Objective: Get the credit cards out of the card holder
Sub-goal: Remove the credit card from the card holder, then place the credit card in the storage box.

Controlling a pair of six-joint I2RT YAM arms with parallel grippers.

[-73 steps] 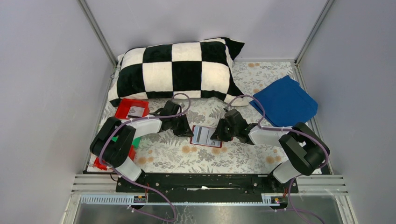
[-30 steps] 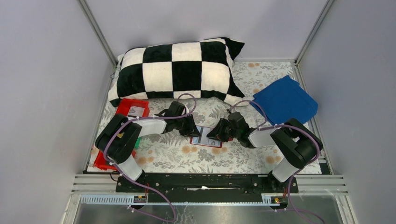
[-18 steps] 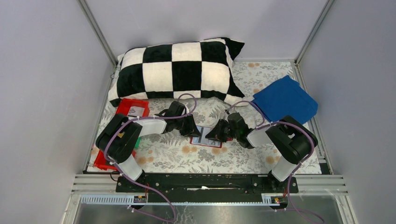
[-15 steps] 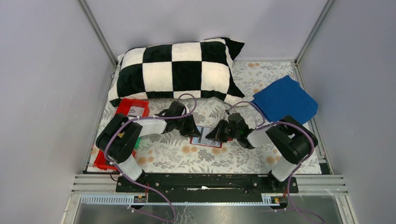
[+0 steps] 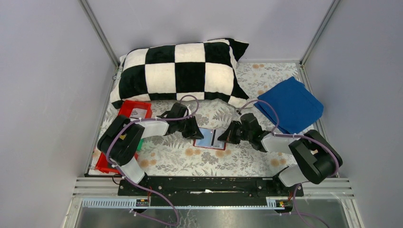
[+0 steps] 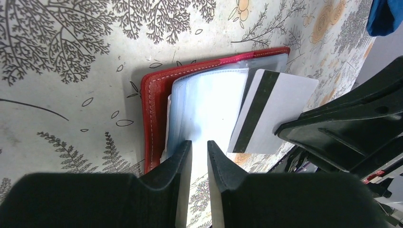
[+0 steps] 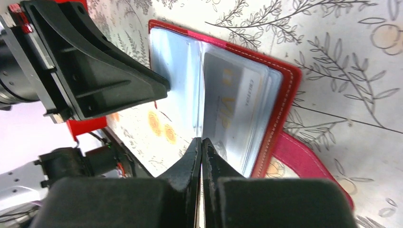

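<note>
Card holder [image 5: 209, 139] lies open at centre of top view, between your two grippers. Your right gripper [image 7: 200, 142]: jaws almost closed, pinching edge of pale card [image 6: 280, 109] with black stripe; card sticks out past holder's red edge. Your left gripper [image 6: 198, 147]: jaws narrowly apart, tips at clear sleeve [image 6: 209, 104], clamping nothing visible.

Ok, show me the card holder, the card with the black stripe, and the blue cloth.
card holder [image 6: 151, 114], left wrist view, on its red cover edge.
striped card [image 6: 285, 105], left wrist view, on its pale face.
blue cloth [image 5: 291, 103], top external view, on its middle.
</note>
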